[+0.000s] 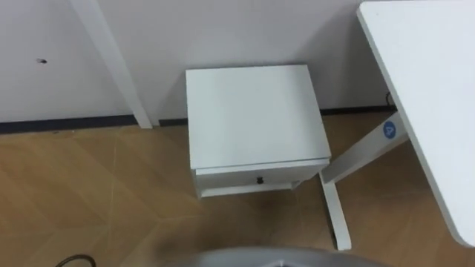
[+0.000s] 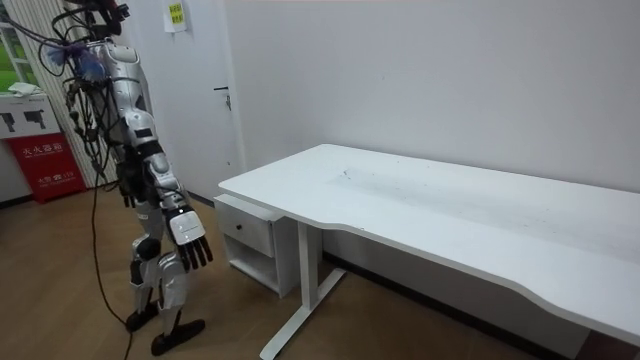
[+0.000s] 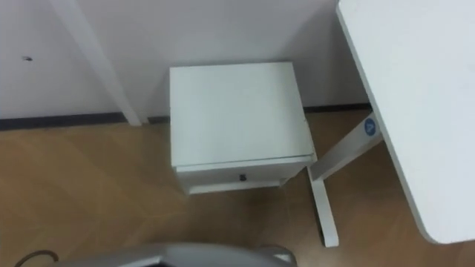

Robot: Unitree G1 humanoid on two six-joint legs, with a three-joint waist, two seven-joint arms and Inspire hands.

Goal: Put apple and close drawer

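Right hand point(image 2: 190, 240) hangs relaxed, empty | robot stands facing nightstand point(image 1: 252, 111), its drawer point(image 1: 258, 178), beside desk point(image 1: 430, 89)

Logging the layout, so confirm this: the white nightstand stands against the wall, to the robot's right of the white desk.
Wrong side. The white nightstand stands against the wall, to the robot's left of the white desk; the left eye view shows it.

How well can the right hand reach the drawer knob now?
Probably not yet: the right hand hangs at its side, floor lies between it and the nightstand, and the drawer knob sits low. Nothing blocks it.
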